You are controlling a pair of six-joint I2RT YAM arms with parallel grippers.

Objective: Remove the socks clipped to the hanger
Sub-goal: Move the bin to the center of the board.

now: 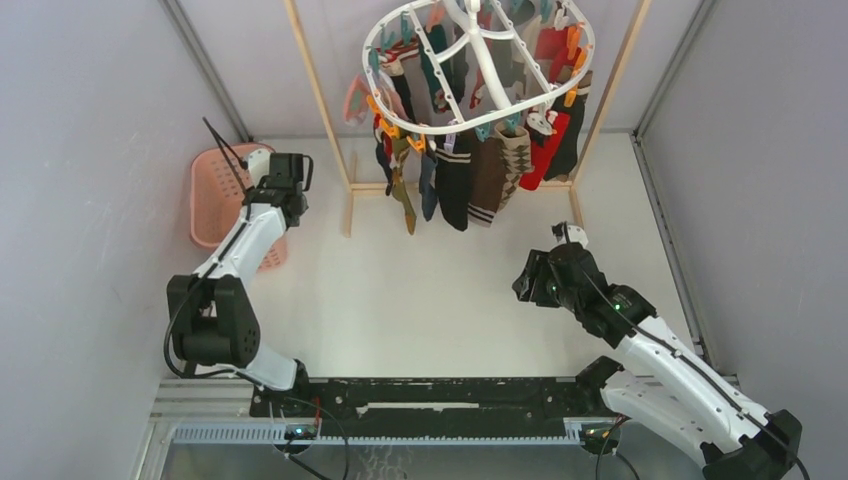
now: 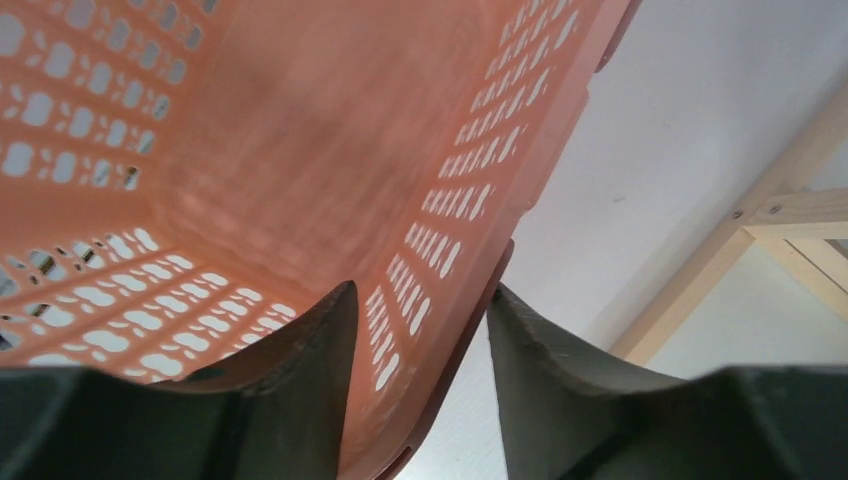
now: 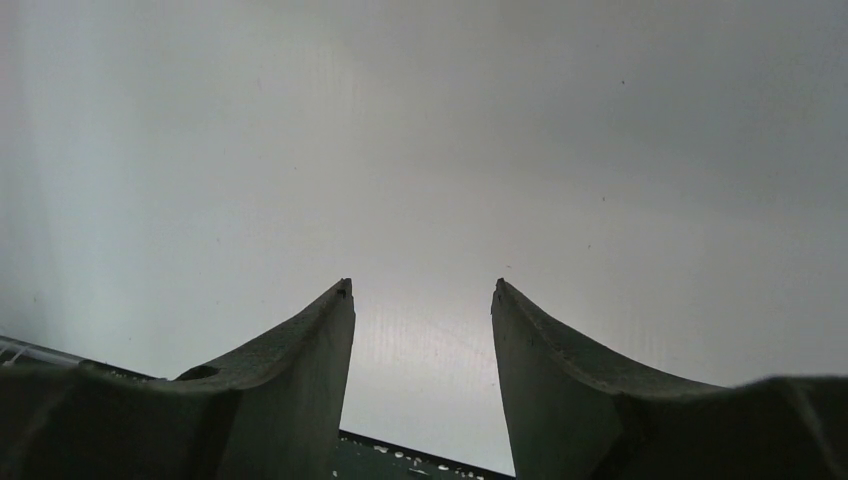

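Left gripper: your jaws stand partly apart and hold nothing; a wall of the pink basket shows in the gap between them.
Right gripper: jaws partly apart and empty; beyond them you see only a bare pale surface.
Pink basket: sits on the table at far left, under your left wrist.
Hanger: white oval frame, hanging far centre inside the wooden rail, well apart from both grippers.
Socks: you find them clipped round the hanger's rim, dangling above the table; black, brown, red and argyle among them.
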